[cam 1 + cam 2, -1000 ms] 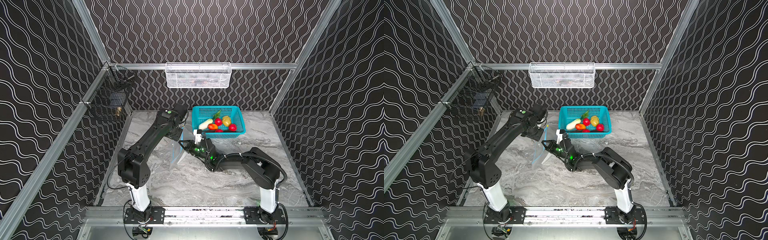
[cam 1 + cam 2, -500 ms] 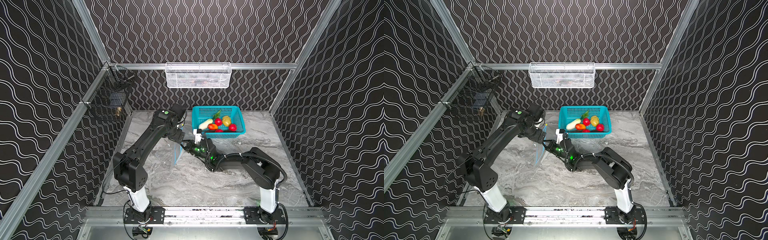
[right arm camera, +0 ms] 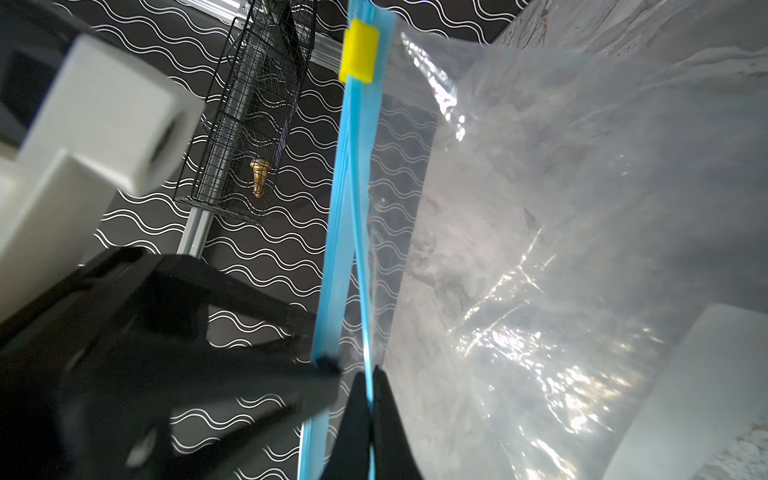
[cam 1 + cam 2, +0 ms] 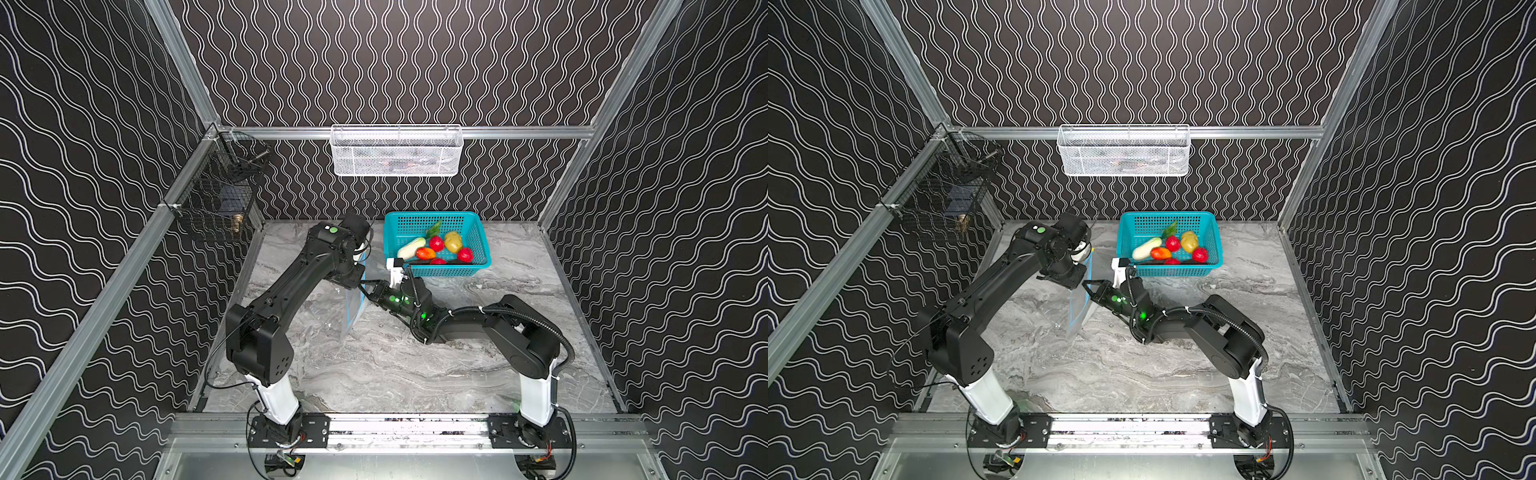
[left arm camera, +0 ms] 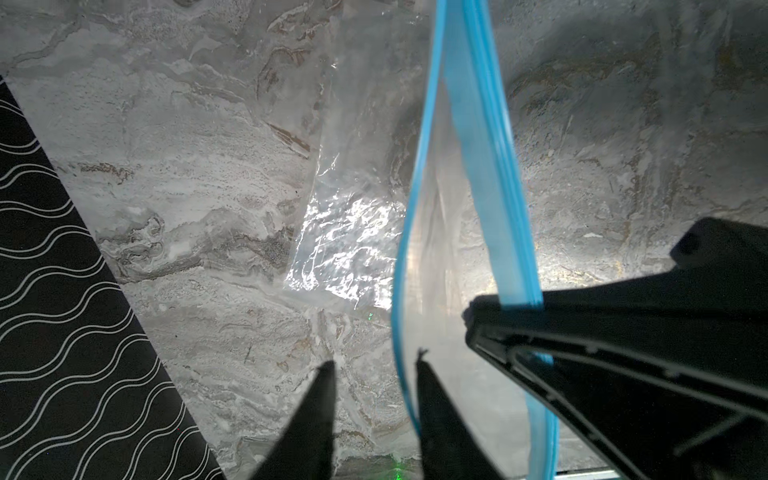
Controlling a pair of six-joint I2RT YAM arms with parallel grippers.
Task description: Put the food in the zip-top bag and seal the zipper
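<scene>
Twin black arms on white pedestals.
The left arm (image 4: 291, 291) and right arm (image 4: 511, 336) are matte black with boxy joints, each on a white column (image 4: 276, 397) bolted to a black base plate (image 4: 316, 428). A green dot (image 4: 333, 229) marks the left wrist; green lights (image 4: 394, 298) and a ribbed black hose (image 4: 536, 320) show on the right. The left claw (image 5: 374, 365) and right claw (image 3: 370, 372) have black tapered fingers (image 5: 316, 419).

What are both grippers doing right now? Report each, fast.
Left gripper: jaws slightly apart around one blue lip of the zip-top bag, not pinched on it.
Right gripper: shut on the bag's other blue lip.
</scene>
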